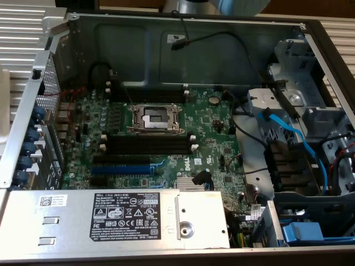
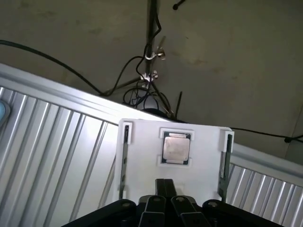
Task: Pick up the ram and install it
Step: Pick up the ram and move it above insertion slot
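Two narrow ram sticks stand on edge in the side slots of a white holder: one ram stick on one side and another on the other. My gripper hovers above the holder's near part, between the two sticks, shut with nothing in it. In the exterior view the open computer case shows the green motherboard with long black slots that have white end clips and stand bare.
A square processor chip sits in the holder's middle. The holder lies on a ribbed metal surface, with cables on the floor beyond. In the case are a processor socket, blue slot, power supply, and blue cable.
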### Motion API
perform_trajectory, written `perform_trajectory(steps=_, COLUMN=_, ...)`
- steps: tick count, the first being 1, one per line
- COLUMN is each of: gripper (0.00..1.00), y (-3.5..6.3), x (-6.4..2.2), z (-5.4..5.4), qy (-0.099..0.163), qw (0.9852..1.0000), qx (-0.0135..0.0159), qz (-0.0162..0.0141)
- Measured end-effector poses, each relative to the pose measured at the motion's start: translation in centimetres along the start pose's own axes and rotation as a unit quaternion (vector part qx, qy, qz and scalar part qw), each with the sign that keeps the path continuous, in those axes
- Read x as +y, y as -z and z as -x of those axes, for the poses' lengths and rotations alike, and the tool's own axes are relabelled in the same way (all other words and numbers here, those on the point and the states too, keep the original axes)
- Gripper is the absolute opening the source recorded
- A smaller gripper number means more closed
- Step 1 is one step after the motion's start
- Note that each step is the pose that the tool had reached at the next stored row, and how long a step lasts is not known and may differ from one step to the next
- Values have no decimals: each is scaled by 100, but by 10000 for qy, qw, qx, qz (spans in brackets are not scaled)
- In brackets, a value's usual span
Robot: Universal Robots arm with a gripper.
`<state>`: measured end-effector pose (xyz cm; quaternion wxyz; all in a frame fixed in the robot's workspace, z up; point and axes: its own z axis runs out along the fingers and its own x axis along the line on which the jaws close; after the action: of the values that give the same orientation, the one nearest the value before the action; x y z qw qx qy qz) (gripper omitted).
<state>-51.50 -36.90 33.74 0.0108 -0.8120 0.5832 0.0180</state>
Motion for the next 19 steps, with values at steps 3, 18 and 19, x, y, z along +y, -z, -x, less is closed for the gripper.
perform_trajectory(steps=3, gripper=10, y=-48, x=-15, z=-16, qy=73, qw=10000, qx=2, qz=-2)
perform_trajectory(steps=18, gripper=10, y=-213, x=-148, z=-140, qy=90, qw=9999, qx=21, qz=-53)
perform_trajectory(steps=19, gripper=10, y=-230, x=-148, z=-141, qy=90, qw=9999, qx=21, qz=-53)
